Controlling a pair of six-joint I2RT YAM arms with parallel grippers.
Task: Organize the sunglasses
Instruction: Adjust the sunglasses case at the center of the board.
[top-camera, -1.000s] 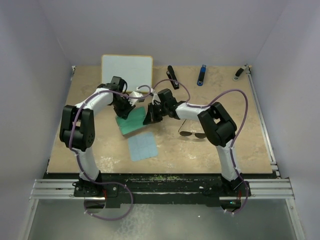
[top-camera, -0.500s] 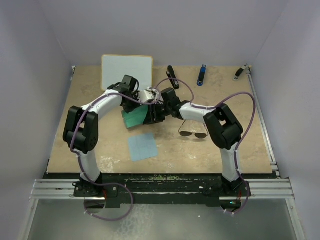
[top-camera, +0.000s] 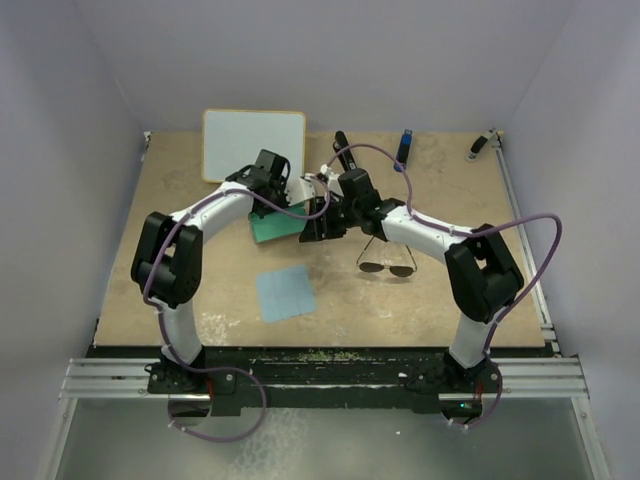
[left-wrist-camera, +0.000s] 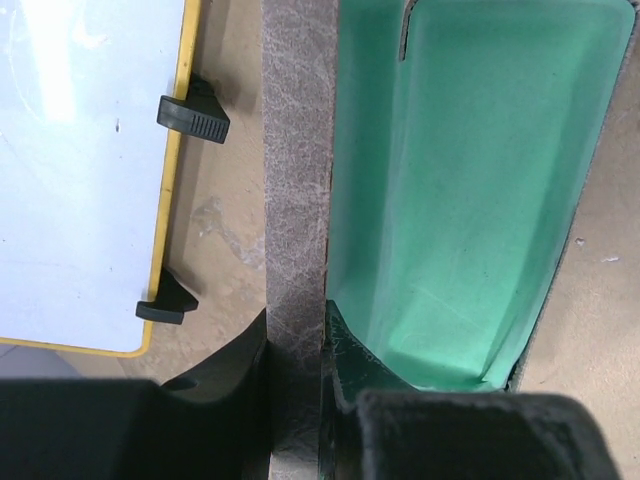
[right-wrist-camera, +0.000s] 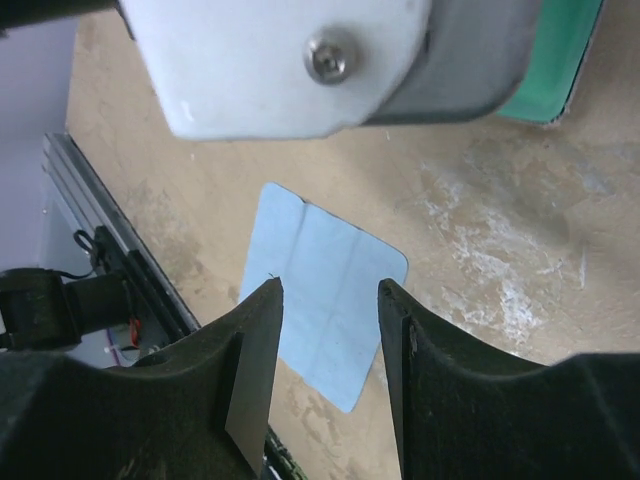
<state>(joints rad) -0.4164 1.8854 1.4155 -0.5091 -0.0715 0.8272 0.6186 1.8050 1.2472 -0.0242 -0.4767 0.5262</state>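
The sunglasses (top-camera: 386, 267), a thin dark-wire pair with two dark lenses, lie on the table right of centre, apart from both grippers. The grey case (top-camera: 274, 228) lies open, showing its green lining (left-wrist-camera: 460, 200). My left gripper (top-camera: 287, 197) (left-wrist-camera: 295, 335) is shut on the case's grey wall (left-wrist-camera: 295, 180), one finger on each side of it. My right gripper (top-camera: 318, 226) (right-wrist-camera: 330, 295) hovers open just right of the case with nothing between its fingers. Below it lies the light-blue cloth (right-wrist-camera: 330, 250).
A yellow-rimmed whiteboard (top-camera: 253, 143) (left-wrist-camera: 80, 170) lies at the back left, close to the case. A black marker (top-camera: 343, 150), a blue stick (top-camera: 403, 149) and a small dark clip (top-camera: 480, 146) lie along the back edge. The cloth (top-camera: 285, 293) lies near the front.
My right gripper has opened and drawn back to the right. The left arm has carried the case up and to the right.
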